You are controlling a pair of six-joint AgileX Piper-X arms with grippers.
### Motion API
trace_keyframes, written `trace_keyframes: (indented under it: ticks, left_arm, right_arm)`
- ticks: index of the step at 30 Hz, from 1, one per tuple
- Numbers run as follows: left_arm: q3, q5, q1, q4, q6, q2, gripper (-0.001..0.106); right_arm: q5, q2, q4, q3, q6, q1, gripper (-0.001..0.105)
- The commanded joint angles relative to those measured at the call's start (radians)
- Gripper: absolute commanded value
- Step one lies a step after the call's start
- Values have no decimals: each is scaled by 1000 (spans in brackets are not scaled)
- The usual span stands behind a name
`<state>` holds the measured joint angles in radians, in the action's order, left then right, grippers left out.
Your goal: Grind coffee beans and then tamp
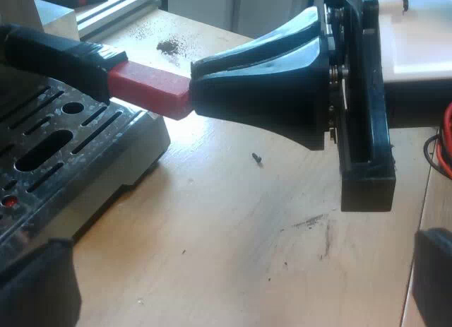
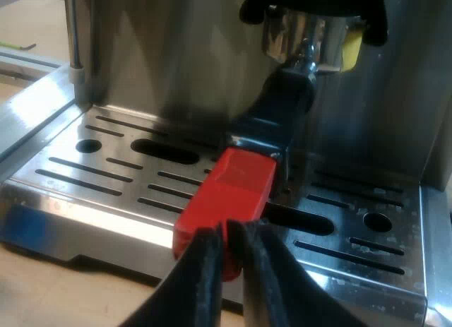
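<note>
The metal holder [image 2: 311, 30] sits locked into the espresso machine's front, above the drip tray [image 2: 113, 168]. Its dark handle [image 2: 279, 115] slopes out over the tray and ends in a red block [image 2: 229, 189]. My right gripper [image 2: 233, 242] is shut on nothing, its tips against that red end. From the left wrist view the same gripper [image 1: 194, 94] is side-on, touching the red end [image 1: 148, 87] of the dark handle [image 1: 56, 55]. My left gripper [image 1: 233, 277] is open over the wooden table beside the tray, one finger [image 1: 35, 284] at the tray's edge, holding nothing.
The slotted steel drip tray [image 1: 70, 143] stands on a wooden table [image 1: 233, 214]. Spilled coffee grounds [image 1: 169, 46] lie beyond the handle and a small dark screw [image 1: 256, 157] lies under the right gripper. A steam wand [image 2: 70, 37] hangs at the tray's far side.
</note>
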<state>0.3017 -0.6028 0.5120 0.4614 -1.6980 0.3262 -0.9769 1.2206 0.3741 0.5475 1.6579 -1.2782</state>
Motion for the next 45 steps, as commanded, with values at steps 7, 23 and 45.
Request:
trace_keyframes:
  ticks: [7,23,45]
  left_arm:
    - [-1,-9,5,-20,-5,2,98]
    - [-1,-9,5,-30,-5,2,98]
    - [-1,-12,5,-56,-5,2,98]
  right_arm:
    - [-84,-2,-153,14,-178,31,9]
    - [-15,-9,-216,16,-204,-103,58]
    - [228,-96,-1039,375,-632,-33,58]
